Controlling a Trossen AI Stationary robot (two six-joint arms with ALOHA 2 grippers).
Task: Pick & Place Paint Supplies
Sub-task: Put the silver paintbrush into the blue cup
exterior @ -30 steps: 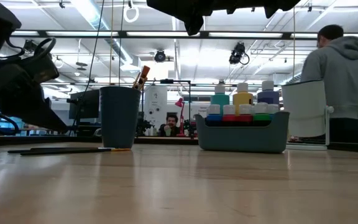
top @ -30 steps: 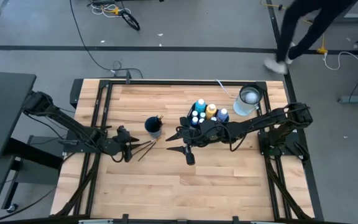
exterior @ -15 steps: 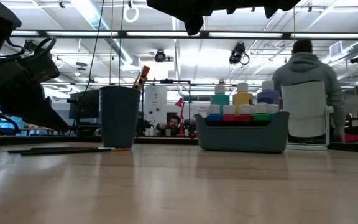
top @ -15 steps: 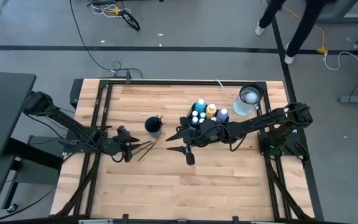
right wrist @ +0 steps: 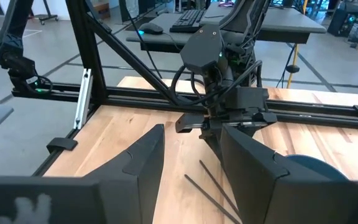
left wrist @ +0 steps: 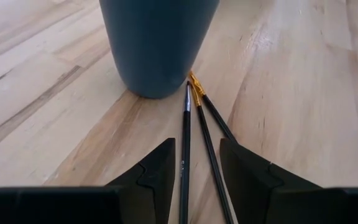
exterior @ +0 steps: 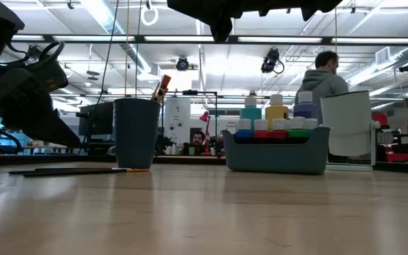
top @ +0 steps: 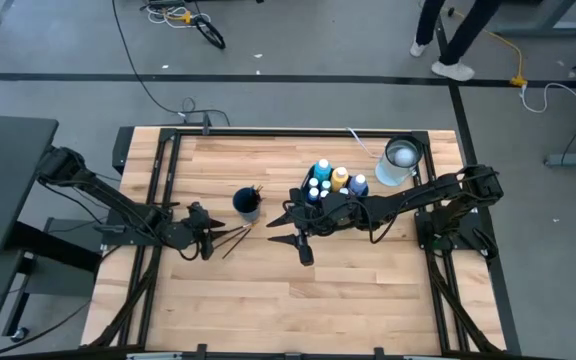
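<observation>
Your left gripper point(left wrist: 194, 163) sits low over the worktop point(top: 268, 300) near its left edge, fingers parted and gripping nothing, with three thin dark-handled paintbrushes point(left wrist: 194, 134) lying on the wood between them. You can see all three brush tips pointing at the foot of the dark blue cup point(left wrist: 157, 43) just ahead; two have gold ferrules. In the high view that cup point(top: 247, 203) stands left of the worktop's middle, with more brushes upright inside.

Your right gripper point(top: 286, 226) hangs above the middle of the worktop, clear of the surface, its fingers spread and empty. Just behind it, toward the far edge, you have the grey bin point(exterior: 275, 152) holding white-capped paint bottles point(exterior: 275, 112) in blue, yellow and other colours. A pale container point(top: 398, 160) stands near the far right corner. Beyond the table a person point(exterior: 322, 67) shows in the room.
</observation>
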